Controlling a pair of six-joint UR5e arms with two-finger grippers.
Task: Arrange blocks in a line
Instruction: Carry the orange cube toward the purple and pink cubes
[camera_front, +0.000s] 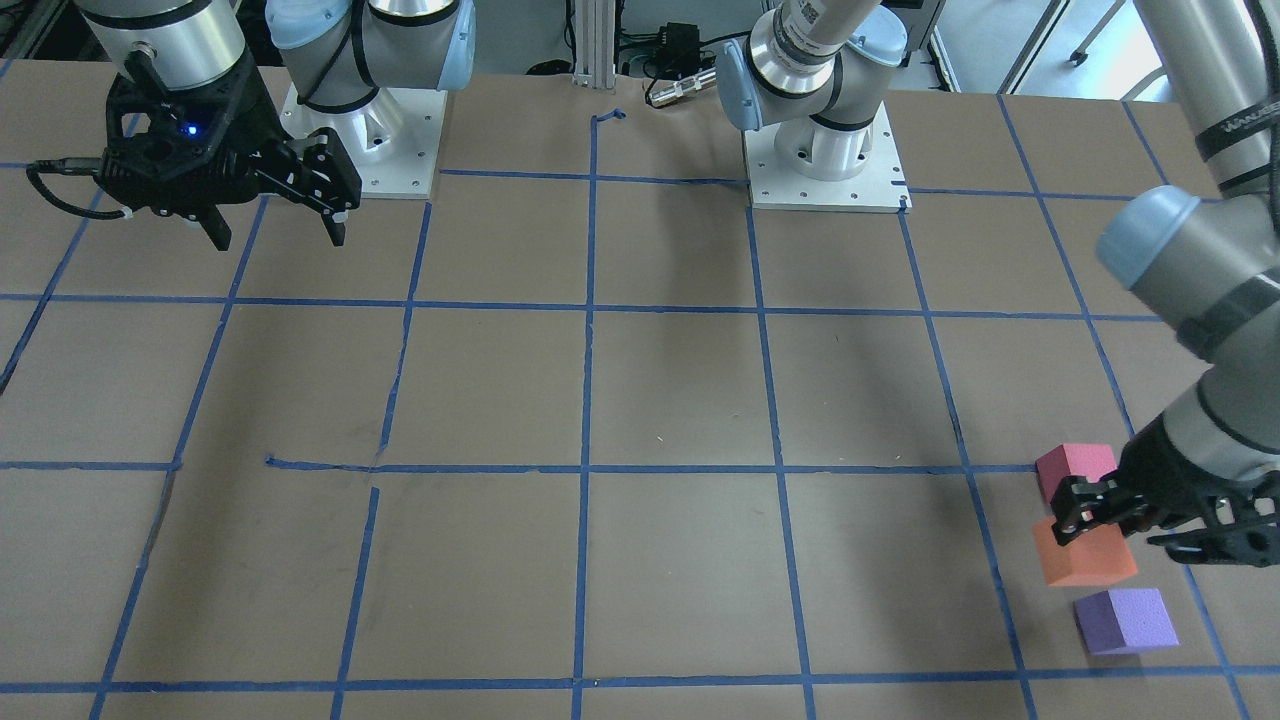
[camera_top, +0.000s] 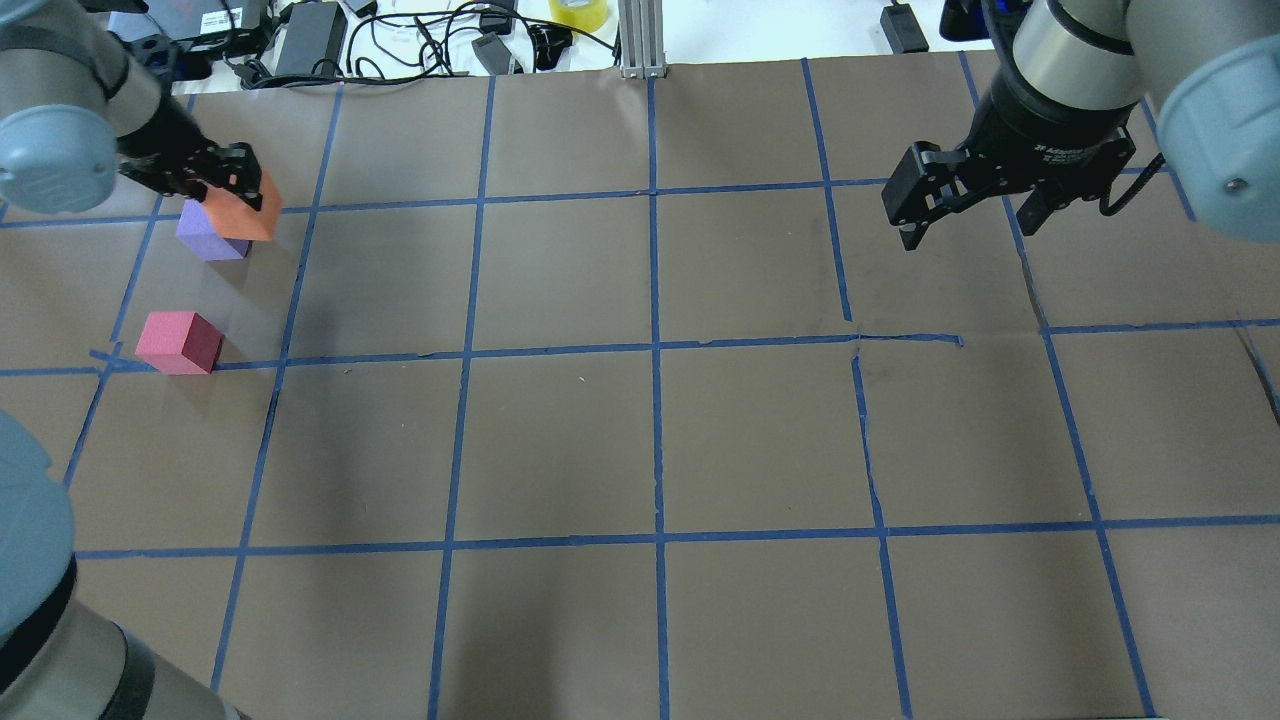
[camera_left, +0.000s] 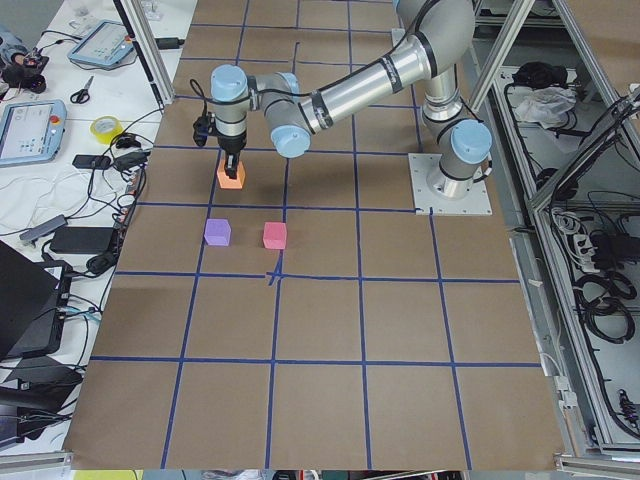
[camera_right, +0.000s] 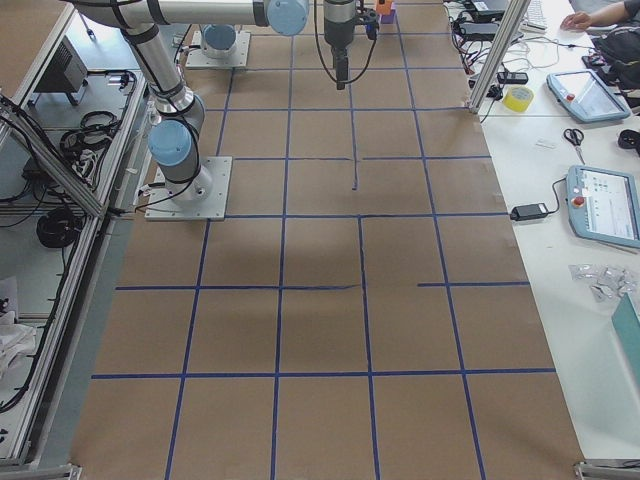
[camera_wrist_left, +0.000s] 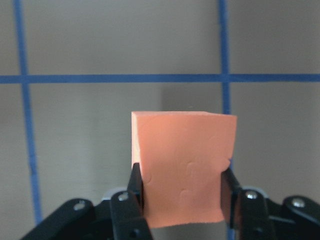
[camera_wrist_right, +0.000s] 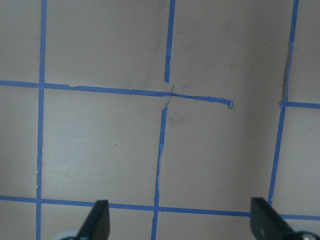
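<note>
My left gripper (camera_top: 240, 190) is shut on the orange block (camera_top: 243, 212) and holds it above the table; the left wrist view shows the orange block (camera_wrist_left: 182, 167) clamped between both fingers. The purple block (camera_top: 207, 238) lies on the table, partly hidden under the orange one in the overhead view. The red-pink block (camera_top: 178, 342) lies apart, nearer the robot. In the front-facing view the red-pink block (camera_front: 1075, 467), orange block (camera_front: 1085, 555) and purple block (camera_front: 1125, 620) lie close together at the right. My right gripper (camera_top: 965, 215) is open and empty, high over the far right.
The table is brown with a blue tape grid (camera_top: 655, 350). Cables, chargers and a tape roll (camera_top: 578, 12) lie beyond the far edge. The arm bases (camera_front: 825, 150) stand at the robot's side of the table.
</note>
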